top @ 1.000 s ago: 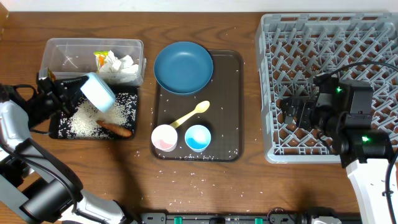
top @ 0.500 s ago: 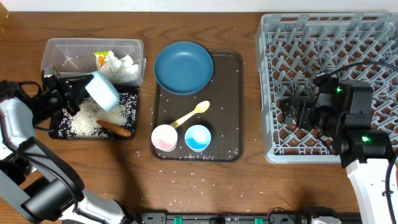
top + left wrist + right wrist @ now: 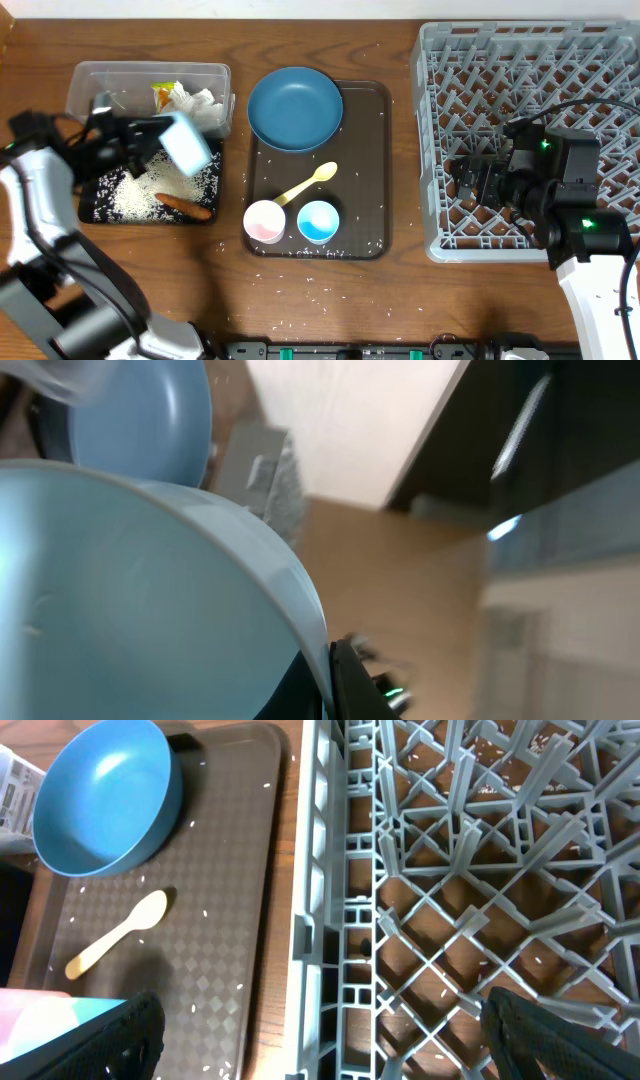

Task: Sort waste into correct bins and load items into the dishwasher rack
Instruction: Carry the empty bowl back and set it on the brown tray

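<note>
Rice grains (image 3: 135, 195) and an orange-brown sausage (image 3: 186, 207) lie in the shallow black tray (image 3: 86, 208) beneath the left gripper (image 3: 150, 143), clamped tight on a tilted pale blue-white bowl (image 3: 188, 143). Left wrist: that bowl fills the view beside the fingers. Right wrist: the right gripper (image 3: 320, 1025), fingers spread wide and empty, hovers over the grey pegged plastic rack (image 3: 470, 870), which holds no dishes; all loading is left.

The left arm bends in from the left, and the left gripper (image 3: 152, 141) is clamped on the pale blue-white bowl (image 3: 187, 141). The right arm reaches up from the lower right, the right gripper (image 3: 468, 180) pointing left with its jaws spread wide.
</note>
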You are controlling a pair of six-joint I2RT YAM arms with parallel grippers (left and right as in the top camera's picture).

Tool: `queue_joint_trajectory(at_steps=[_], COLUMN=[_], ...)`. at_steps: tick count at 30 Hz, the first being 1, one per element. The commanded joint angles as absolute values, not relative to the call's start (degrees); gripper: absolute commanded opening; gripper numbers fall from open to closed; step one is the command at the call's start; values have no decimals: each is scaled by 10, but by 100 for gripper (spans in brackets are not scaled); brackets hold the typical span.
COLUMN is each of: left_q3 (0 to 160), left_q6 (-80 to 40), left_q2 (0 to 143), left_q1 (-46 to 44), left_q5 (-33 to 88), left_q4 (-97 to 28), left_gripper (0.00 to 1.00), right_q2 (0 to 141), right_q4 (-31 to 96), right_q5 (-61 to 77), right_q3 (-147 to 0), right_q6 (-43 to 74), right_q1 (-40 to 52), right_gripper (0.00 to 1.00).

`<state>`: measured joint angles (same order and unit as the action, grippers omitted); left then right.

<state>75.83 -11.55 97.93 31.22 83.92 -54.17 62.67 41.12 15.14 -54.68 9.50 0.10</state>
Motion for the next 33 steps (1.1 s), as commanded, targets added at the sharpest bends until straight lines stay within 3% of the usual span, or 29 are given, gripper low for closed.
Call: queue_joint_trajectory(at_steps=[1,8,16,23,30,32,33], left_q3=[783,783,782,782,782,782,782], left_q6=[-112,-143,-142,-133,-134,-134,-134], left_q2=[900,828,934,1072,1127,1127,1127], left_q1=[232,-34,-318,-409,-427,-427,-427], left_q5=[722,394,120,72,72,72,72], left_q4=[-509,-391,-326,-260,-229,-230,-230], left_gripper=[6,6,6,6,6,8,15], right_q2=[625,625,625,625,625,625,625], right_q4=[409,409,409,410,410,410,409], right_q5=[148,148,148,148,148,148,148], right_q3=[-557,-557,-557,-557,-557,-557,-557], right_q6=[85,85,85,85,85,85,85], right_q1=[-4,-4,-4,-4,-4,-4,-4], right_gripper=[99,99,99,99,99,99,99])
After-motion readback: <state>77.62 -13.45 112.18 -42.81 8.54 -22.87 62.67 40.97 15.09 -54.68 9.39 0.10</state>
